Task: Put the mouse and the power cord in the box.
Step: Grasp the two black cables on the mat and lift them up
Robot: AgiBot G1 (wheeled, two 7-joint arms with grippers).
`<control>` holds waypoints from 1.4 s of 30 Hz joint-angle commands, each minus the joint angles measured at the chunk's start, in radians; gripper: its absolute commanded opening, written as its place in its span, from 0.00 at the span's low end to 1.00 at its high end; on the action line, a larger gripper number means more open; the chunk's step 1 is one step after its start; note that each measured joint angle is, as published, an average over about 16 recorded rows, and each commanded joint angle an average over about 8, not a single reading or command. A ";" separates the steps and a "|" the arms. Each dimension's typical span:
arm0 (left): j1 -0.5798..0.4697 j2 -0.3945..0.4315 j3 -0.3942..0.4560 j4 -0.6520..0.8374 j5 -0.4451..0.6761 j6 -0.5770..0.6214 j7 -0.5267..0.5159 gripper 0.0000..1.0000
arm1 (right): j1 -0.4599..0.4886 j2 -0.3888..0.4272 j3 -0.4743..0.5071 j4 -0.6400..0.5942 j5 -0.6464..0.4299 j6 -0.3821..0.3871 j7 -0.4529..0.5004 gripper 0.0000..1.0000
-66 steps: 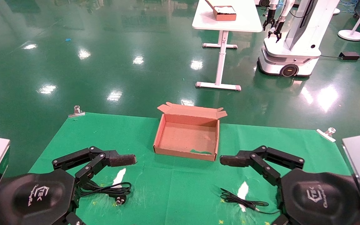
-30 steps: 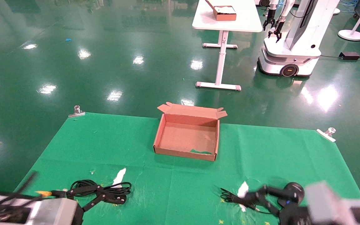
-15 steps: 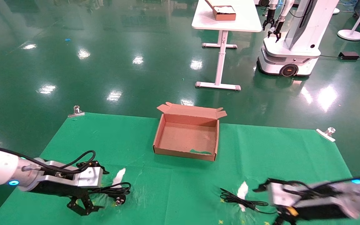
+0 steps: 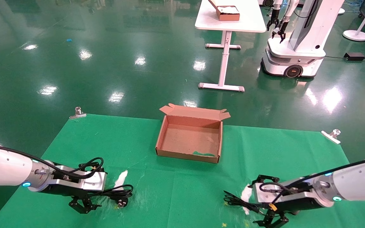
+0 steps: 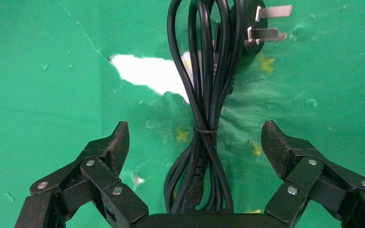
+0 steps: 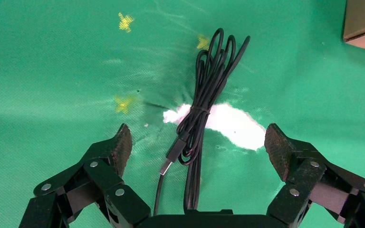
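Cardboard box (image 4: 189, 139) sits open and empty. Left claw (image 5: 195, 142) spread wide astride the tied power cord (image 5: 204, 109), near-left of the box. Right claw (image 6: 197, 145) gapes over a thin USB cable bundle (image 6: 204, 102), touching nothing.

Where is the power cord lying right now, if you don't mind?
In the head view, the power cord lies on the green cloth's near left, under the open left gripper.

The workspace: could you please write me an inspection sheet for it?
Surface: green cloth, torn in white patches.
Job's things: box open, empty; power cord bundled; thin USB cable bundled, mouse body not seen.
Clutter: clips at the cloth's far corners.
Grippers: left gripper open over power cord; right gripper open over thin USB cable.
Cables: both tied, outside box.
Surroundings: white table with smaller box, another robot, glossy green floor.
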 commanded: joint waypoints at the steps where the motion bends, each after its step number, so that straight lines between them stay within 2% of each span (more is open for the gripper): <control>1: -0.004 0.011 0.001 0.026 0.002 -0.012 0.023 0.95 | 0.012 -0.013 -0.002 -0.036 -0.003 0.008 -0.026 0.94; 2: -0.006 0.015 0.002 0.035 0.004 -0.017 0.032 0.88 | 0.017 -0.016 -0.002 -0.048 -0.005 0.009 -0.035 0.88; 3: -0.007 0.018 0.003 0.044 0.006 -0.022 0.040 0.77 | 0.021 -0.019 -0.003 -0.059 -0.006 0.010 -0.044 0.77; 8: -0.013 0.032 0.012 0.078 0.020 -0.034 0.070 0.15 | 0.037 -0.025 -0.006 -0.102 -0.011 0.013 -0.072 0.16; 10: -0.015 0.036 0.016 0.087 0.025 -0.037 0.078 0.01 | 0.040 -0.028 -0.007 -0.115 -0.013 0.014 -0.077 0.02; 42: -0.013 0.032 0.014 0.079 0.022 -0.033 0.074 0.00 | 0.037 -0.024 -0.005 -0.105 -0.010 0.012 -0.076 0.00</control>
